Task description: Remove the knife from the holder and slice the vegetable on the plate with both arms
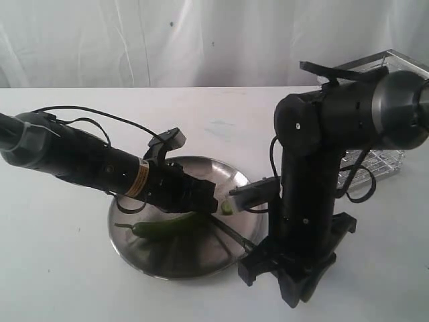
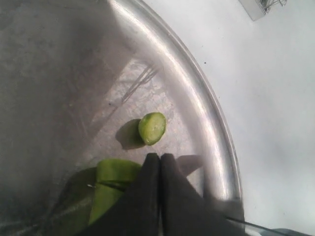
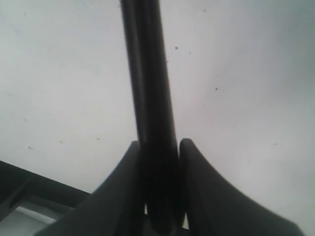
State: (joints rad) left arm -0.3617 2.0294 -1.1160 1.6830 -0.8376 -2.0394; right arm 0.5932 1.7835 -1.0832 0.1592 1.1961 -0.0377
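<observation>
- The surface (image 1: 67, 282) is white. On it the holder (image 1: 379, 164) stands well off the plate, beyond the rim on the right arm's side, and that arm partly hides it.
- The plate (image 1: 201, 258) is dull steel, and both arms meet over it.
- The knife (image 1: 234, 233) is out of the holder. The right claw (image 3: 158, 145) is clamped on its black handle just outside the plate's rim, and the blade reaches in toward the plate's middle.
- The vegetable (image 1: 161, 228) lies in the plate's front half. Its long axis runs across the plate, stem toward the left arm's side and cut end at the middle.
- The left claw (image 2: 160, 158) is closed on nothing, with its tips at that cut end. Whether they press down on the vegetable, I cannot tell.
- A cut slice (image 2: 152, 128) lies free just past the cut end, toward the rim.
- The blade, likely the nearer tool, meets the vegetable crosswise. The next cut probably needs it shifted stemward.
</observation>
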